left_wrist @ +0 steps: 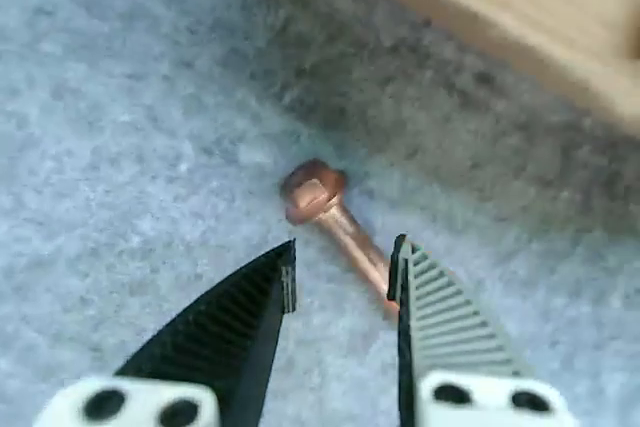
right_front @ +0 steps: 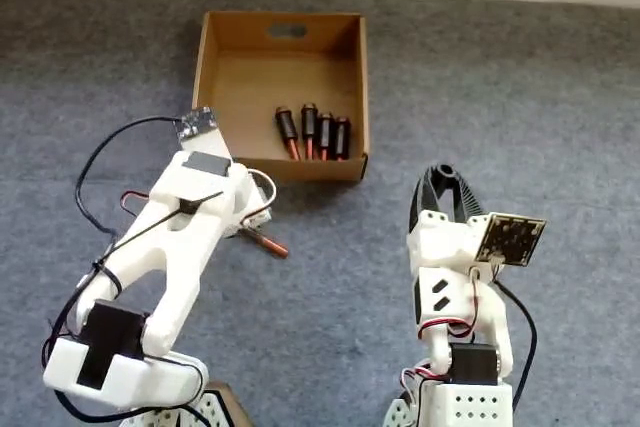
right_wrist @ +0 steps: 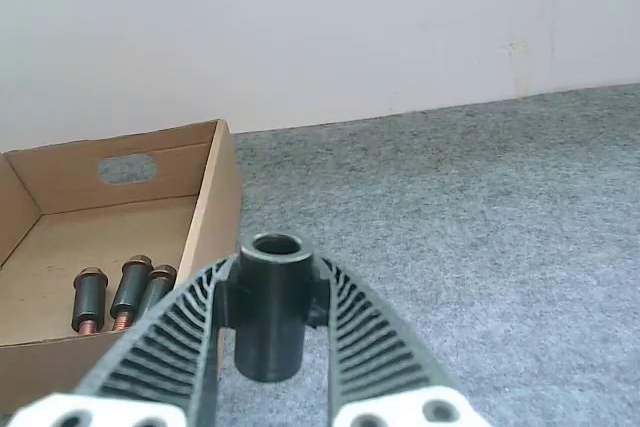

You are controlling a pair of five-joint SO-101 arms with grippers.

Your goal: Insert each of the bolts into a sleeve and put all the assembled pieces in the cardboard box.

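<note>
1. Four assembled pieces [right_front: 315,133] lay in the cardboard box [right_front: 205,77], near its 5 o'clock corner.
2. One copper bolt [left_wrist: 325,207] lay unsleeved on the carpet [right_front: 560,97] at the box's 6 o'clock, between the spread left gripper [left_wrist: 345,247].
3. The right gripper [right_wrist: 272,269], at the box's 4 o'clock, pinched an upright black sleeve [right_wrist: 270,322].

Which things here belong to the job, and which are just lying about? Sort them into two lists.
Job: loose bolt at the tips of the open left gripper; sleeve clamped in the right gripper; cardboard box; four assembled pieces inside it.

Not the job: grey carpet; wall; arm cables.
</note>
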